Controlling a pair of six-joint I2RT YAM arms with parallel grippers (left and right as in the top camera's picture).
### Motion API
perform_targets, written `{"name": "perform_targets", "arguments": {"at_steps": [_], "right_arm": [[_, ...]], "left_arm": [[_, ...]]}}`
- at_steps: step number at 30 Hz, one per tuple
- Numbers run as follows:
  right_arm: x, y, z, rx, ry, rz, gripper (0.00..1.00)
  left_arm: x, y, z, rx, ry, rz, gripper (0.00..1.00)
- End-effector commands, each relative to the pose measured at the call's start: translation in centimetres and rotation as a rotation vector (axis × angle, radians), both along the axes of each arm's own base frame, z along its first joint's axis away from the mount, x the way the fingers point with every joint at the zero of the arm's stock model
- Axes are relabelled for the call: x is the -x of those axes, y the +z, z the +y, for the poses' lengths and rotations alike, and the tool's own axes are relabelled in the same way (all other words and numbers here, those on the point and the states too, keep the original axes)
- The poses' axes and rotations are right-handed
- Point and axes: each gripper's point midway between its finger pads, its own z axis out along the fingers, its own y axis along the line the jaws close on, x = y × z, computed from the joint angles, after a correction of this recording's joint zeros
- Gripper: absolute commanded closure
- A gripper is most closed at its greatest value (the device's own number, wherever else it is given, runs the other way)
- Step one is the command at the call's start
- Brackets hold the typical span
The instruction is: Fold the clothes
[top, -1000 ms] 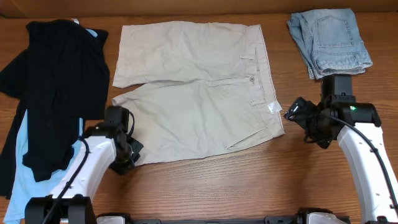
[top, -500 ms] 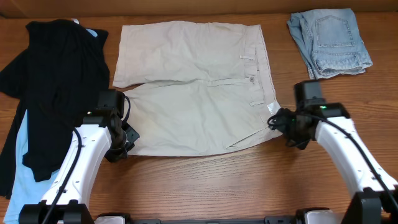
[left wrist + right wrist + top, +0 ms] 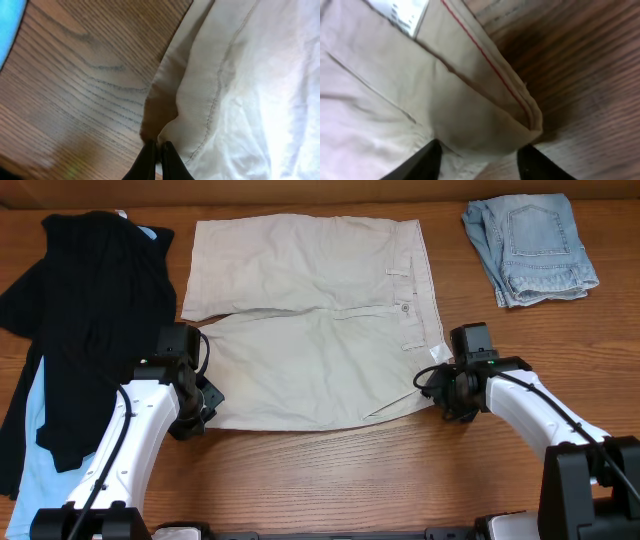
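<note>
The beige khaki shorts [image 3: 310, 330] lie flat in the middle of the table, waistband to the right. My left gripper [image 3: 203, 402] is shut on the hem corner of the near leg [image 3: 200, 115]. My right gripper [image 3: 436, 385] is open, its fingers either side of the waistband's near corner [image 3: 485, 120]. A black top [image 3: 85, 310] lies over a light-blue shirt [image 3: 30, 450] at the left. Pale denim shorts [image 3: 530, 245] lie folded at the far right.
Bare wood table [image 3: 350, 480] runs along the front edge. A white label [image 3: 402, 12] shows inside the waistband in the right wrist view.
My right gripper has moved left onto the waistband corner. My left gripper moved up to the leg hem corner early on and has held still since.
</note>
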Motion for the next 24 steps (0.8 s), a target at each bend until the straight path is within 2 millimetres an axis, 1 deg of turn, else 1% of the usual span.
{"name": "perform_targets", "arguments": {"at_steps": [1,2,8,9,10,12,13,18,20,22,24], "right_arm": [[-0.3,-0.1,-0.2,0.008,-0.03,-0.009,0.56],[-0.3,-0.1,-0.1,0.007,-0.03,-0.012,0.59],[-0.4,-0.2,-0.6,0.034,-0.035,-0.017,0.63],[-0.4,-0.2,-0.7,0.04,-0.037,-0.016,0.66],[-0.4,-0.2,-0.8,0.042,-0.037,-0.016,0.73],[-0.4,-0.2,-0.8,0.047,-0.038,-0.016,0.93],[-0.4,-0.2,-0.9,0.048,-0.038,-0.016,0.96],[-0.7,0.1,-1.1,0.054,-0.047,-0.022,0.96],[-0.7,1.1,-1.4,0.047,-0.059,-0.013,0.96],[-0.9,2.9,-2.2,0.049,-0.078,-0.012,0.96],[-1.3,5.5,-3.1,0.051,-0.071,-0.038,0.96]], "left_arm": [[-0.8,0.8,0.8,-0.032,-0.007,-0.031,0.96],[-0.8,0.8,0.8,-0.033,-0.007,-0.031,0.96],[-1.4,0.9,0.9,-0.044,-0.05,-0.052,0.96],[-1.4,0.9,0.9,-0.044,-0.05,-0.055,0.96],[-1.5,0.9,0.9,-0.043,-0.05,-0.056,0.96],[-1.5,0.9,0.9,-0.044,-0.05,-0.057,0.96],[-1.5,0.9,0.9,-0.044,-0.051,-0.057,0.96],[-2.0,1.4,0.9,-0.047,-0.083,-0.073,0.96],[-2.6,2.3,0.8,-0.047,-0.112,-0.086,0.96],[-3.3,4.1,0.8,-0.048,-0.137,-0.1,0.96],[-3.8,6.1,0.7,-0.043,-0.152,-0.116,0.96]]}}
